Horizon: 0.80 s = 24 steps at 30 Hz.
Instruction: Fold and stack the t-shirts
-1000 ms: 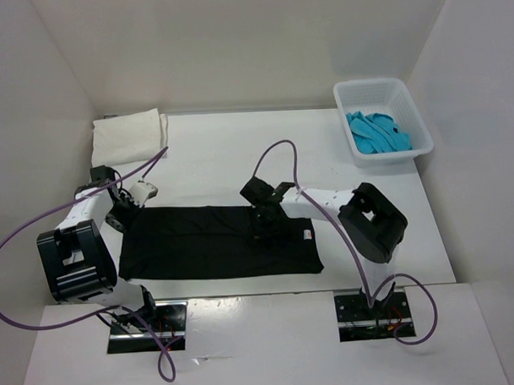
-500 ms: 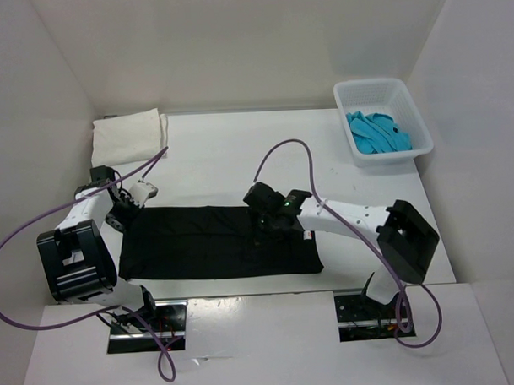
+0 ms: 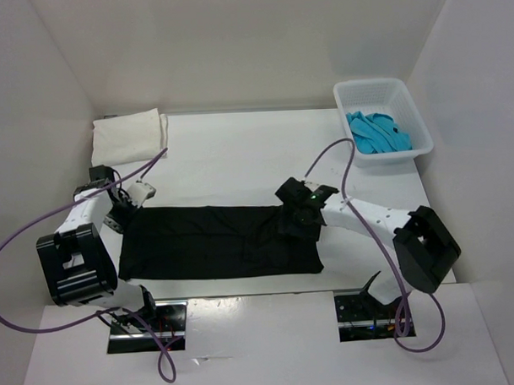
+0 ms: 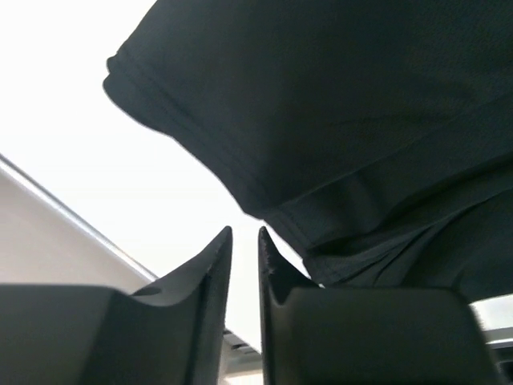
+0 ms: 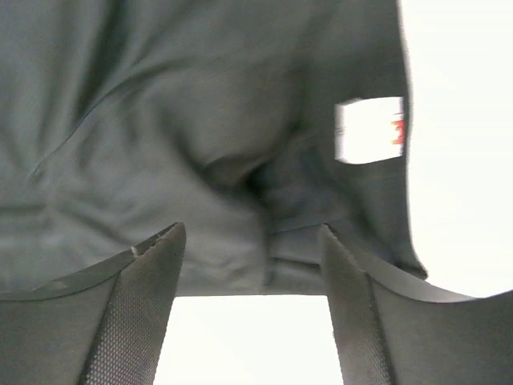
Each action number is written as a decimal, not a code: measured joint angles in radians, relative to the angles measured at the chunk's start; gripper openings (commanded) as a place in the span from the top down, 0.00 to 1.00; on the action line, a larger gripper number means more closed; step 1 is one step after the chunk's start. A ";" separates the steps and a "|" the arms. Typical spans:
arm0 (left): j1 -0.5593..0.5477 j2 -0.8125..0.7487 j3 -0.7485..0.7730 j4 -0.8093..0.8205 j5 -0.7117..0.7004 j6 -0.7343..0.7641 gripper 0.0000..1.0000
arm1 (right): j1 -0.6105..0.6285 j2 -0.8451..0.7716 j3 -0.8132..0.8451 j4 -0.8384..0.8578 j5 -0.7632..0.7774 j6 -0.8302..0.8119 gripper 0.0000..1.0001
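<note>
The black t-shirt (image 3: 216,242) lies flat on the white surface (image 3: 230,151) as a long band running left to right across the lower middle of the overhead view. Its right part is bunched into a few creases.

The left hand (image 3: 127,210) sits at the shirt's upper left corner, at the left of the frame. In the left wrist view its fingers (image 4: 204,273) stand narrow. A thin slit of white surface shows between them with no cloth in it, and the hemmed edge of the shirt lies just beside the right-hand finger.

The right hand (image 3: 290,221) is low over the right part of the shirt, close to its upper edge. In the right wrist view its fingers (image 5: 152,273) stand wide apart and hold nothing. Creased black cloth fills the frame above them, with a small white label (image 5: 369,128) at the upper right. Whether the fingertips touch the cloth cannot be told.

The cream-white t-shirt (image 3: 128,136) rests folded in the upper left corner of the surface, well apart from the black one. The turquoise t-shirt (image 3: 377,133) lies crumpled inside the white basket (image 3: 359,89) at the upper right.
</note>
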 measured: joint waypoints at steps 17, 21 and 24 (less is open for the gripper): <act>0.087 -0.083 0.228 -0.126 0.189 0.021 0.28 | -0.206 -0.319 -0.284 -0.033 -0.050 0.156 0.00; 0.084 0.046 0.253 -0.042 0.235 -0.077 0.27 | -0.206 -0.403 -0.361 -0.059 -0.076 0.241 0.00; 0.072 0.163 0.262 0.031 0.219 -0.139 0.27 | -0.206 -0.429 -0.383 -0.058 -0.093 0.274 0.00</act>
